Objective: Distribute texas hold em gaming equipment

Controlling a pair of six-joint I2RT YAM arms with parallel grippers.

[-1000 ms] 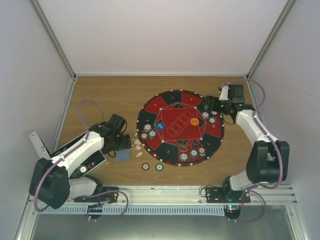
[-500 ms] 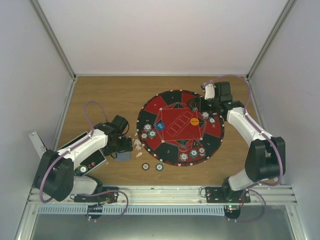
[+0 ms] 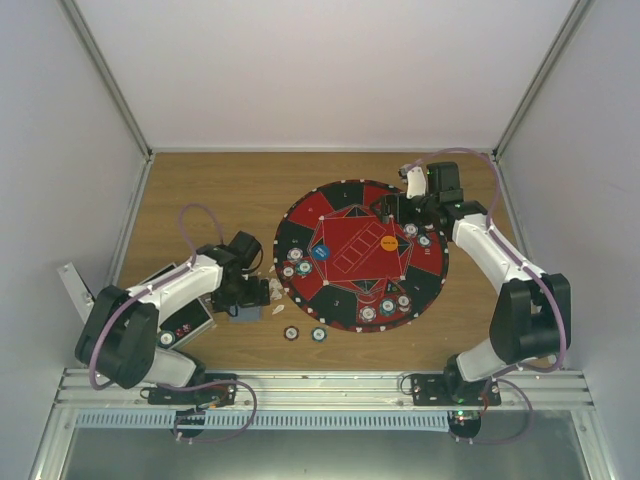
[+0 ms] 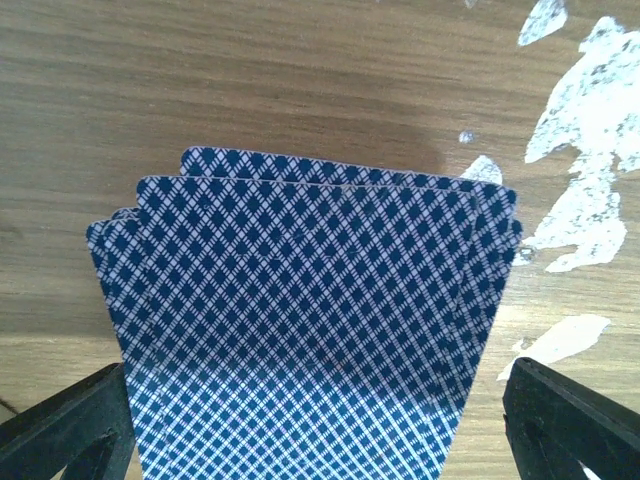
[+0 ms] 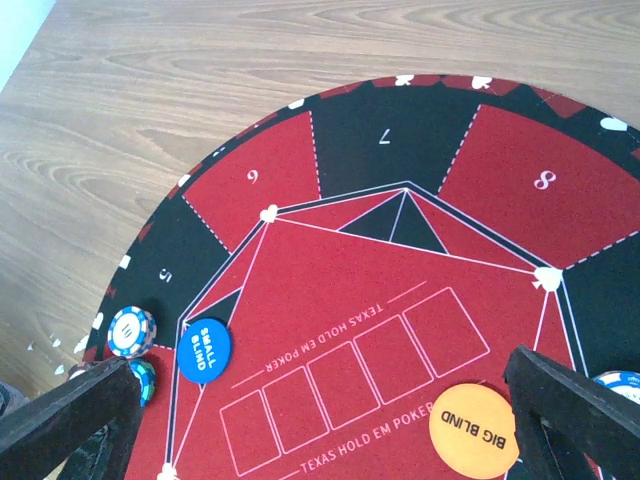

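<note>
A fanned stack of blue-backed playing cards [image 4: 310,300] lies on the wooden table, left of the mat [image 3: 243,312]. My left gripper [image 4: 315,378] is open, one finger on each side of the stack [image 3: 250,294]. My right gripper [image 5: 325,370] is open and empty above the mat's upper right part [image 3: 392,207]. On the mat lie a blue "small blind" disc [image 5: 207,350], an orange "big blind" disc [image 5: 474,431] and poker chips at the left [image 3: 295,269], right [image 3: 417,234] and near edge [image 3: 387,306]. Two chips [image 3: 304,334] lie on the table below the mat.
The large round red-and-black mat [image 3: 340,205] fills the table's middle. A black hinged case [image 3: 190,322] with chips in it lies under the left arm. White scuff marks [image 4: 590,120] dot the wood beside the cards. Walls close in at left, right and back.
My right gripper has swung left from the mat's right rim to its upper part. My left arm has shifted slightly right and settled over the cards. The cards have not moved.
</note>
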